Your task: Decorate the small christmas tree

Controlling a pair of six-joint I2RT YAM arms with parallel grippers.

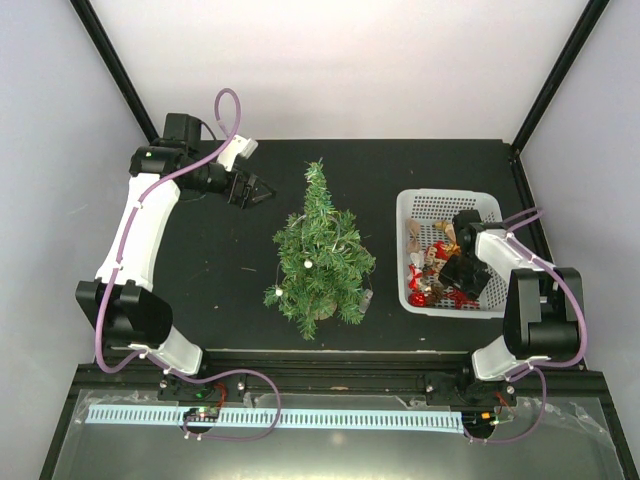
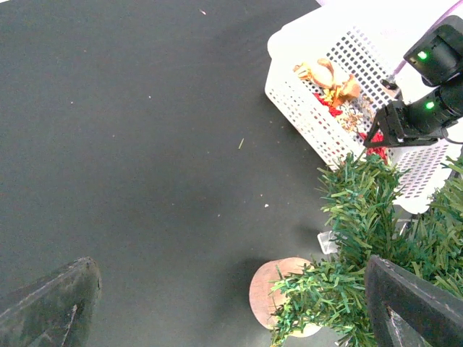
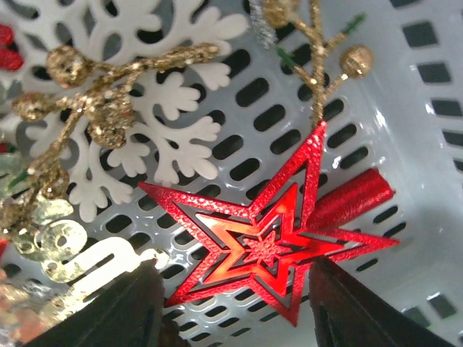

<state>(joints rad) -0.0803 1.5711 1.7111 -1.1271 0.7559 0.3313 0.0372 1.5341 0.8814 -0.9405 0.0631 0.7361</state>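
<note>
black tabletop (image 1: 225, 285), small christmas tree (image 1: 320, 250) at centre; we judge picking step: right gripper (image 3: 235, 278) in basket (image 1: 402, 240) at 3 o'clock, jaws astride red star (image 3: 268, 246), grip unclear; left gripper (image 1: 256, 188) wide; next: pinch, lift

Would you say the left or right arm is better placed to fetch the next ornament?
Right: the right gripper is down in the white basket, fingers straddling the red star; the left gripper hangs open beyond the tree.
</note>
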